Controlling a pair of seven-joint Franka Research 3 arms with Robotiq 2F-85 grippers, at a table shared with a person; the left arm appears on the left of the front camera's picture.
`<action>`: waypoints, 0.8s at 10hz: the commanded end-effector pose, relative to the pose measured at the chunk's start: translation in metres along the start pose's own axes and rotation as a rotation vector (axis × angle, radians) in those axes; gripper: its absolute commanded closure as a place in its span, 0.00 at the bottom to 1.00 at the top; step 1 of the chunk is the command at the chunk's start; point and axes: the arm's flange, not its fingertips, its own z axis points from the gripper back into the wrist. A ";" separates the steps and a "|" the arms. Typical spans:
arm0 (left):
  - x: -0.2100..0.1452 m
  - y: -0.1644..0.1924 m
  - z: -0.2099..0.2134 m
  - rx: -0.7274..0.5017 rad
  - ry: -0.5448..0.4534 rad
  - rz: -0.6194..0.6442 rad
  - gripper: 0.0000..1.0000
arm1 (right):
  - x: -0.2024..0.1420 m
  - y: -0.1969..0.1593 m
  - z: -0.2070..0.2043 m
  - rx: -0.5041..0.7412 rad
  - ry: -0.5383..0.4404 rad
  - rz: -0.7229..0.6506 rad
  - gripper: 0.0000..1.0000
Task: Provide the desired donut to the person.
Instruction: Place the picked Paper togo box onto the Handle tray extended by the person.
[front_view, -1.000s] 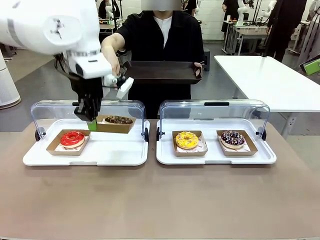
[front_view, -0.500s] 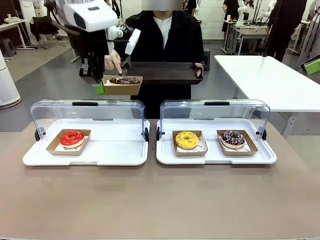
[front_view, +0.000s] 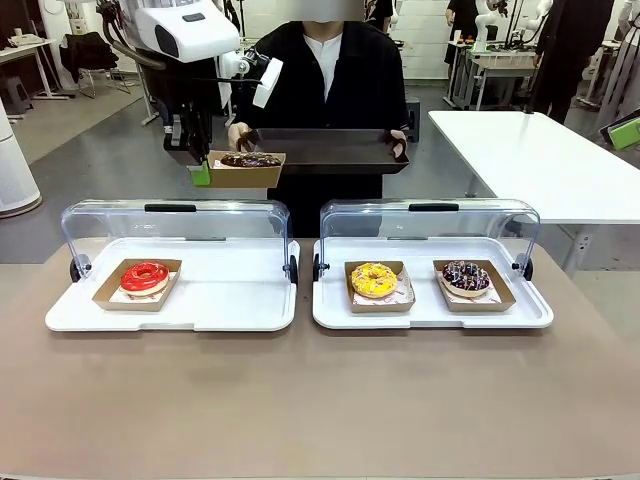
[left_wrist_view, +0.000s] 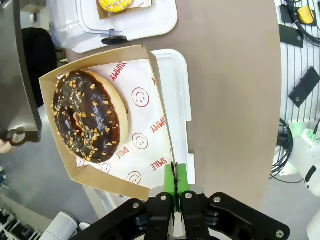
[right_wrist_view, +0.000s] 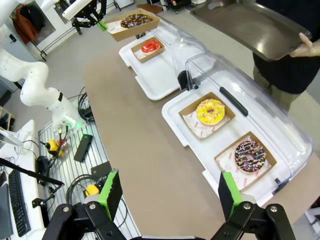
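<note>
Front view: the left claw (front_view: 200, 172) hangs high above the desk (front_view: 320, 400), toward 11 o'clock in the picture. Its green pads are pressed together on the left rim of a cardboard box (front_view: 248, 177). A chocolate donut (front_view: 250, 159) lies in that box, at 3 o'clock from the claw. The box is in the air, at the left end of a dark tray (front_view: 330, 150) that the person (front_view: 325, 70) holds in both hands. Whether box and tray touch, I cannot tell. On the desk, the left serving tray (front_view: 230, 300) carries a red donut (front_view: 145, 275). The right serving tray (front_view: 425, 312) carries a yellow donut (front_view: 373, 279) and a sprinkled donut (front_view: 466, 275).

Left wrist view: at 6 o'clock the pads clamp the box's cardboard wall. The chocolate donut, flecked with nut crumbs, sits on printed paper at 10 o'clock from them, apart from the pads. The dark tray's corner shows at 9 o'clock.

Right wrist view: the right claw (right_wrist_view: 170, 195) hangs above the desk with its fingers wide apart and nothing between them. The yellow and sprinkled donuts lie below, toward 2 o'clock. Far off at 11 o'clock, the left claw holds the box with the chocolate donut.
</note>
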 end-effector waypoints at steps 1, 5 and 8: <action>-0.001 -0.002 0.005 0.008 -0.008 0.003 1.00 | -0.001 0.000 -0.001 0.007 -0.008 0.002 0.00; -0.001 -0.002 0.005 0.008 -0.008 0.003 1.00 | -0.001 0.000 -0.001 0.007 -0.008 0.002 0.00; -0.001 -0.002 0.005 0.008 -0.008 0.003 1.00 | -0.001 0.000 -0.001 0.007 -0.008 0.002 0.00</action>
